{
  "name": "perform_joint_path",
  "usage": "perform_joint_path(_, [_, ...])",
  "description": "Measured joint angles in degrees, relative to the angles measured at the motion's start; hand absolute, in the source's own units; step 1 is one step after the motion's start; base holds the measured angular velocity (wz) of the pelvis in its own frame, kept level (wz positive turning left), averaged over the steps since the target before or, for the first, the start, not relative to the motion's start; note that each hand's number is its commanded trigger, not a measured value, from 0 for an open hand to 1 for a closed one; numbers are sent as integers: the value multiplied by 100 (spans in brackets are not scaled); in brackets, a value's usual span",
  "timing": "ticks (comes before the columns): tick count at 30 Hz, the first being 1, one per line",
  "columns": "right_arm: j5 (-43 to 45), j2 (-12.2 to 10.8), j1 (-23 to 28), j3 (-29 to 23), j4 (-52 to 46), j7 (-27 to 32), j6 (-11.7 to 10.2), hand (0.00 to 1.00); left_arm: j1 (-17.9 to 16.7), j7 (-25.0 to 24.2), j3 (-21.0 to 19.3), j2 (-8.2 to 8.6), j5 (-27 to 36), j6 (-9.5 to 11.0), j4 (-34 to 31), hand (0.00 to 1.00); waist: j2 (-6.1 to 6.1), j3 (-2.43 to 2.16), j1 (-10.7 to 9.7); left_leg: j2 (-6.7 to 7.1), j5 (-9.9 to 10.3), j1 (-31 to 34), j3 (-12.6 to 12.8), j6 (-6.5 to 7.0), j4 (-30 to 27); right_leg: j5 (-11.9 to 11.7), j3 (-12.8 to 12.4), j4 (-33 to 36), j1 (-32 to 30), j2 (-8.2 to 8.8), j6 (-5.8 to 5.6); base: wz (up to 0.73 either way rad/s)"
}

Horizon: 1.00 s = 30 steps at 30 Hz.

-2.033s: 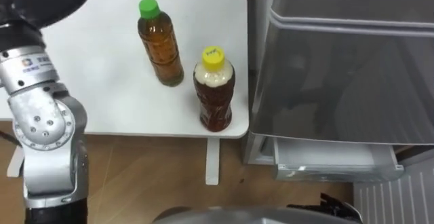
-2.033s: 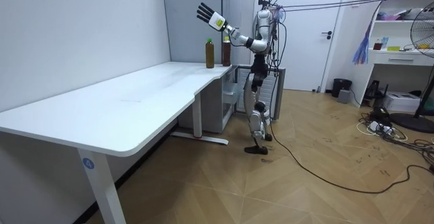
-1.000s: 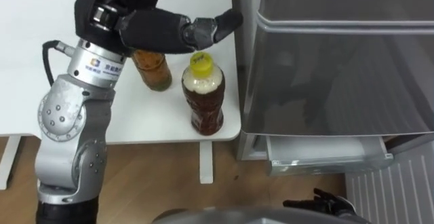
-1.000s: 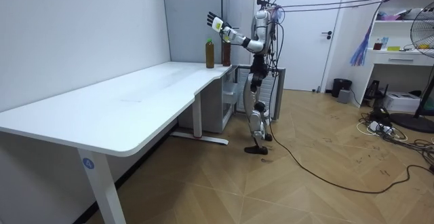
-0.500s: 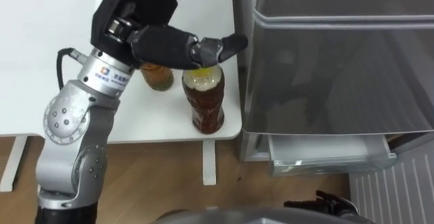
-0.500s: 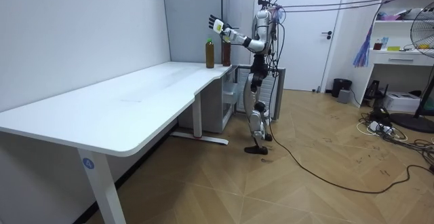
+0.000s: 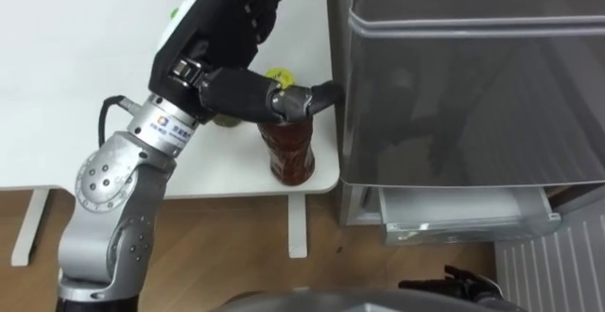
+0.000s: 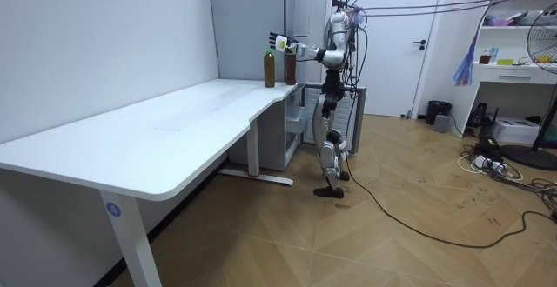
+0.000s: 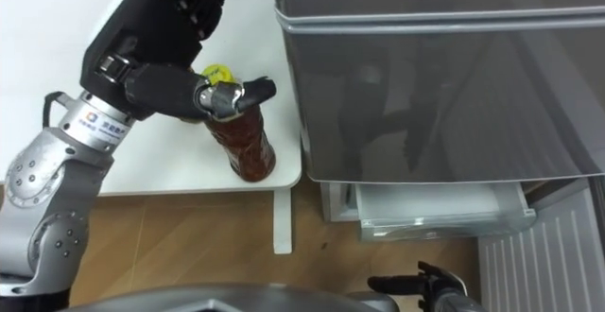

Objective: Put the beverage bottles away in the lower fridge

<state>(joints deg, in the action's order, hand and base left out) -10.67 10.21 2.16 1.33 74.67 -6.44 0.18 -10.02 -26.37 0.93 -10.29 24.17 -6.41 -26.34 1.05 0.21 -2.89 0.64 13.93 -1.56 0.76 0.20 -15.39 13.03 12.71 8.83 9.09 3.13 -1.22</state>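
One white table [image 7: 66,57] beside fridge [image 7: 473,85]

Left hand [image 9: 156,30] at bottle [image 9: 248,144] — fridge [image 9: 425,85] alongside

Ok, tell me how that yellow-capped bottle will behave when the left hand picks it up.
Probably heavy for its size: the visible body of the yellow-capped bottle is full of dark drink. Its waisted shape should help against slipping. It is tall and narrow, near the table corner beside the fridge, so a sideways nudge from the left hand could tip it.
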Motion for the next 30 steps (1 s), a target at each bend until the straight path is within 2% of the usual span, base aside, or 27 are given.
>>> perform_joint_path(5, [8, 11, 8, 13, -61, -3, 61, 0, -14, -39, 49, 0, 0, -29, 57, 0, 2, -1, 12, 0, 0, 4, 0, 0, 2, 0, -3, -1, -2, 0, 0, 0])
perform_joint_path(10, [7, 12, 15, 23, -105, -5, 78, 0, -206, -62, 94, 0, -1, -86, 127, 0, -5, -3, 5, -1, 0, 69, 1, 0, -10, 0, 1, 0, -54, -1, 0, 0])
perform_joint_path(18, [-12, 25, 17, 134, -158, -64, 123, 0, -236, -85, 155, 0, -1, -189, 127, 0, -44, -12, 26, -9, 0, 137, 41, 0, -34, 0, 1, 30, -96, 0, 0, 0])
perform_joint_path(30, [-22, 28, 53, 180, -165, -74, 118, 0, -417, -127, 157, 3, -169, -196, 351, 0, -65, -3, 34, -12, 0, 111, 60, 0, -25, 0, 2, 21, -73, 0, 0, 0])
